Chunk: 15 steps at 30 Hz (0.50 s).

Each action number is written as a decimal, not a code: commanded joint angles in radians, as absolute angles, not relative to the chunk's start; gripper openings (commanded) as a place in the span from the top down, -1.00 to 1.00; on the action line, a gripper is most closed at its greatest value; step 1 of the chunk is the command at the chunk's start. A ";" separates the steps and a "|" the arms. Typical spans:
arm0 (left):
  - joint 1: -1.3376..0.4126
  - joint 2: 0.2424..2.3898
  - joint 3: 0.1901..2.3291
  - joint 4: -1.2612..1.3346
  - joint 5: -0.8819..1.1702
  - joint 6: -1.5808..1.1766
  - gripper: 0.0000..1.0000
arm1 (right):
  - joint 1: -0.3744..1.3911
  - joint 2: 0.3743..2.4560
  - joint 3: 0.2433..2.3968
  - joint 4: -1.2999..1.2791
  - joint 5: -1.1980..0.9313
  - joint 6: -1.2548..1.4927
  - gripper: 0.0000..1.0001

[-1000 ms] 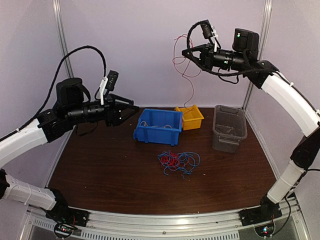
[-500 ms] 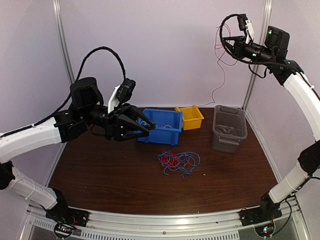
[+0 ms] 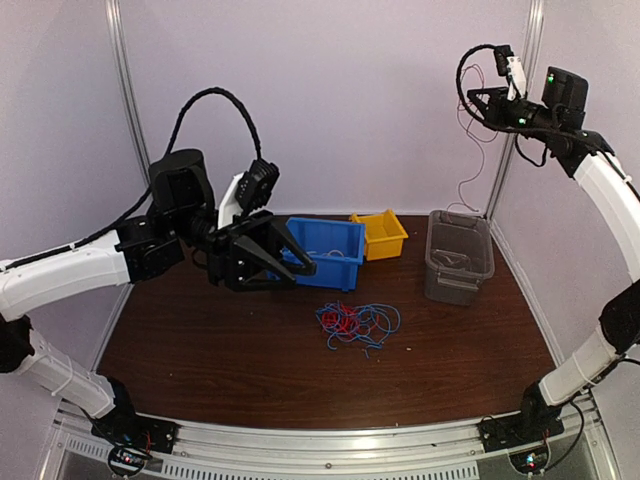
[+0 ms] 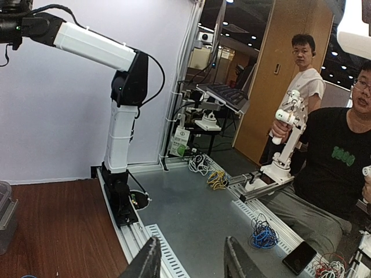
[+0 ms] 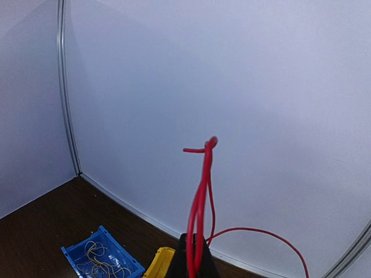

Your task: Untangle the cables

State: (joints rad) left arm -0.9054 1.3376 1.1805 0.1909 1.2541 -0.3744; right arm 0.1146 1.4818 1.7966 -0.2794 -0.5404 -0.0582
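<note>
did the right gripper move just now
Yes: right gripper went right, from above the yellow bin to above the clear bin, red cable in its grip.

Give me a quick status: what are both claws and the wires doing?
Right gripper shut on red cable, held high. Left gripper open, empty, above table. Tangle lies untouched on table, blue bin behind it.

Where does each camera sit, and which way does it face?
Top external: above, behind the bases, looking down on the dark wooden table and tangled red and blue cables; left arm and right arm show.
Left wrist: on the left arm, facing sideways past the right arm to a man in a black shirt; left gripper fingers at bottom.
Right wrist: high up, facing the back wall; right gripper pinches a thin red cable.
Shared: top and right wrist views both show the blue plastic bin.
</note>
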 commanded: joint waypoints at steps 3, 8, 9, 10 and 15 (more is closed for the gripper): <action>-0.915 1.363 1.212 0.202 1.254 -0.367 0.23 | 0.073 1.439 1.708 -0.243 -0.507 -0.084 1.00; -0.919 1.371 1.218 0.168 1.224 -0.349 0.20 | 0.046 1.415 1.617 -0.218 -0.514 -0.088 1.00; -0.919 1.371 1.224 0.147 1.203 -0.334 0.17 | 0.045 1.412 1.595 -0.216 -0.520 -0.091 1.00; -0.919 1.370 1.229 0.123 1.180 -0.313 0.16 | 0.045 1.409 1.569 -0.215 -0.527 -0.097 1.00; -0.919 1.366 1.242 0.069 1.057 -0.264 0.11 | 0.045 1.405 1.402 -0.210 -0.541 -0.112 1.00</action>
State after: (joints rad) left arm -0.9138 1.3655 1.2026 0.1032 1.1687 -0.3222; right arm 0.0502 1.4258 1.4963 -0.2325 -0.5270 -0.0906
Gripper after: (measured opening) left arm 0.437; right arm 0.014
